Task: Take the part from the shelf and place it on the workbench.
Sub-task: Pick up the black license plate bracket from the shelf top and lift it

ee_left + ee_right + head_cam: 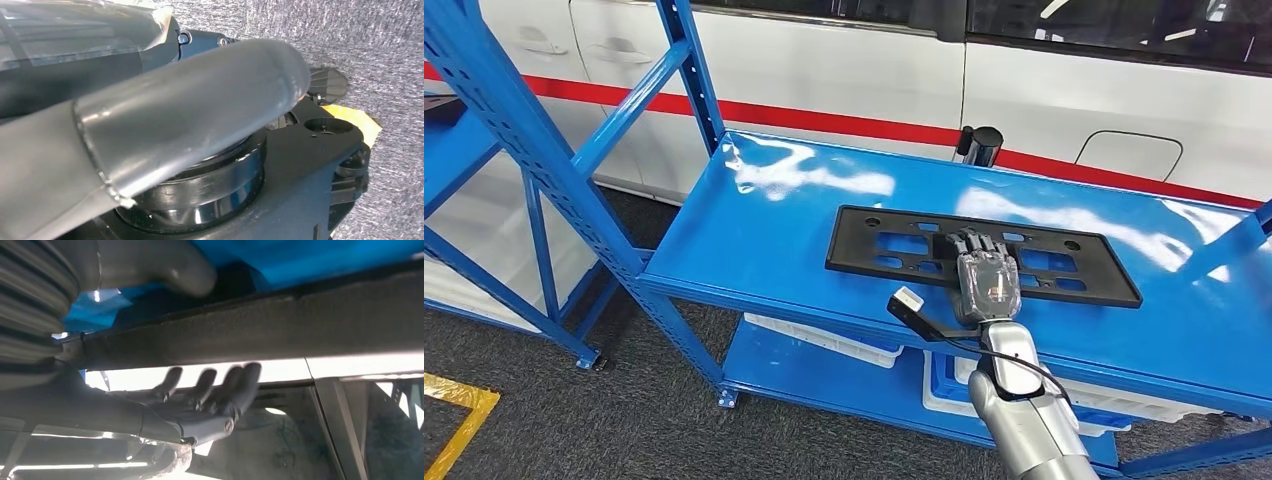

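one right robot hand (984,275) on one black part (874,250), blue shelf (764,230)

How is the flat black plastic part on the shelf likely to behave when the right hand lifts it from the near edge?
The black part is thin, long and full of cut-outs, so it is probably light and may flex or sag at its ends. The shelf is glossy, so the part could slide if pushed. With the right hand near its middle, tipping seems unlikely.

Right arm extended forward, right hand (984,278) palm-down, fingers bent
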`<state>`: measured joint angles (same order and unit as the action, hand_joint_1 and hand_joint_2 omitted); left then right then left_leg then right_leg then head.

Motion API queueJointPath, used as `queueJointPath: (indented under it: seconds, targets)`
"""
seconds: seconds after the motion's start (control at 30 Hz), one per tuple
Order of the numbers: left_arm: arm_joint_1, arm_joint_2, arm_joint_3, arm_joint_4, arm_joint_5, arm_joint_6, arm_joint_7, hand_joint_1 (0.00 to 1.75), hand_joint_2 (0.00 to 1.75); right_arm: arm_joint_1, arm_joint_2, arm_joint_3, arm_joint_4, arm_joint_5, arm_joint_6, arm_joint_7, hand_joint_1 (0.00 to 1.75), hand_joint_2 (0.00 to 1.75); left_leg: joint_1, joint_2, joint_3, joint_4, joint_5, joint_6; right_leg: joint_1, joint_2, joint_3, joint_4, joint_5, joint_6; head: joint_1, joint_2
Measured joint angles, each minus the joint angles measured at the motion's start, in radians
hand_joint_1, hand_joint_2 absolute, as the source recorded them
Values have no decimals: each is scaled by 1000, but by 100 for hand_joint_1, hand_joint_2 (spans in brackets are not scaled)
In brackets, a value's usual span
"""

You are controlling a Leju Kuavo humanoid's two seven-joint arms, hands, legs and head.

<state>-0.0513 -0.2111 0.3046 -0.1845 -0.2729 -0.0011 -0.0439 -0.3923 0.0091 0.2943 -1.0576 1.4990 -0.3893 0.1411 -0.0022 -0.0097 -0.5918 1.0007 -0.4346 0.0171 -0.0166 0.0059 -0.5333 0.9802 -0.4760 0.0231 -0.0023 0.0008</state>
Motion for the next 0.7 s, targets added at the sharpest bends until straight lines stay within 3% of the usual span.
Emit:
queueJointPath:
  seconds: [0.7]
  targets:
    - [0, 5, -14, 0, -29, -9, 12, 0, 0, 22, -24, -19, -24, 8, 9, 2, 175, 175, 3, 1, 0, 1, -2, 5, -2, 0, 4, -3, 1, 4, -1, 0]
